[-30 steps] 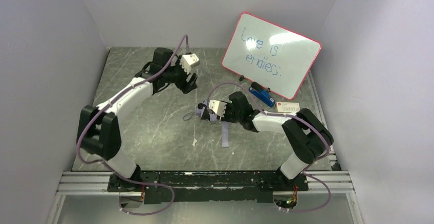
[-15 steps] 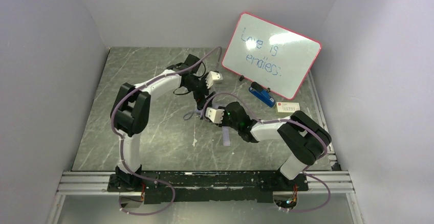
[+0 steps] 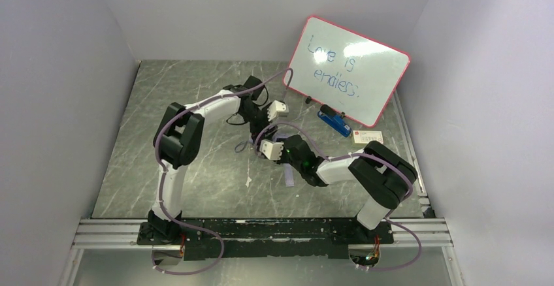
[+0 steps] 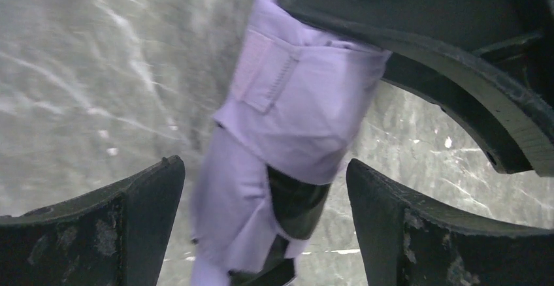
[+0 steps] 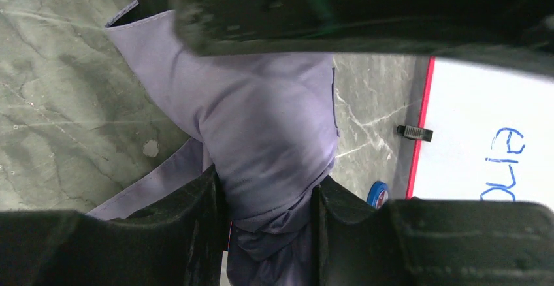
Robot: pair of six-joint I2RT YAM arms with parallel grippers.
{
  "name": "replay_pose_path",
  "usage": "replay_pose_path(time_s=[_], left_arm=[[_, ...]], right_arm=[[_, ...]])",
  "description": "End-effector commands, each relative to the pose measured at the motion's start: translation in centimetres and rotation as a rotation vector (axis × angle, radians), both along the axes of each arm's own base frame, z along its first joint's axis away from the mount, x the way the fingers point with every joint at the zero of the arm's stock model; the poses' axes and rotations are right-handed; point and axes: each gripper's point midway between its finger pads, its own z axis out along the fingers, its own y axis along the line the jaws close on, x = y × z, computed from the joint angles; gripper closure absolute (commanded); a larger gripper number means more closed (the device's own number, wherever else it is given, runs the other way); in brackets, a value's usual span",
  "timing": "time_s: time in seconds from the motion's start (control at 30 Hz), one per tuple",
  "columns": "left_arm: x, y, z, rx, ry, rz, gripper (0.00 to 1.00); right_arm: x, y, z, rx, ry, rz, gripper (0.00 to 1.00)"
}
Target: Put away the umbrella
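- Top view: my right gripper [image 3: 261, 149] sits over mid-table with the umbrella [image 3: 248, 146] bundled in it. My left gripper [image 3: 258, 128] hangs just beyond it, on the side towards the whiteboard [image 3: 346, 70]. A lavender strip [image 3: 287, 176] lies on the table [image 3: 163, 96] in front of my right gripper. From up here I can't tell whether it is joined to the umbrella.
- Left wrist view: my left fingers [image 4: 98, 227] stand wide apart, one on each side of the folded lavender fabric, with a gap on both sides. A stitched tab [image 4: 261, 70] lies on the fabric ahead of them, and a black finger of my right gripper curves over the far corner.
- Right wrist view: my right fingers [image 5: 189, 234] are clamped on the bundle, which bulges out ahead of them.
- The step, as I judge it: my right keeps the canopy gathered while my left lines up to take hold. The next move calls for closing the left squarely on the bundle, clear of my right finger, so the folds don't spring loose.
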Motion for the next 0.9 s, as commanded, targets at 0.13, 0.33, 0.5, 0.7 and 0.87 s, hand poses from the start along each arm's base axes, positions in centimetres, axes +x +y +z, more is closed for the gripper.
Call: replay_pose_path(time_s=[0.13,0.33,0.5,0.7,0.87], left_arm=[[-4.4,0.5,-3.1,0.054,0.103,-0.121,0.12],[-4.3,0.1,-3.6,0.057,0.115,-0.103,0.32],[-4.7,-0.5,-3.9,0.073,0.114,-0.1,0.55],[-4.3,0.3,-4.7,0.13,0.068,-0.055,0.93],[-3.9,1.2,-5.3,0.173,0.027,-0.011,0.95]], right_arm=[[-3.7,-4.1,-6.3,-0.208,0.194,-0.012,0.89],[-3.7,-4.0,-6.1,-0.193,0.187,-0.017,0.89],[-3.7,-3.2,-5.7,-0.151,0.185,-0.016,0.88],[-4.0,-1.4,-3.7,-0.024,0.197,-0.011,0.62],[-3.9,-0.3,0.4,0.149,0.146,-0.03,0.32]])
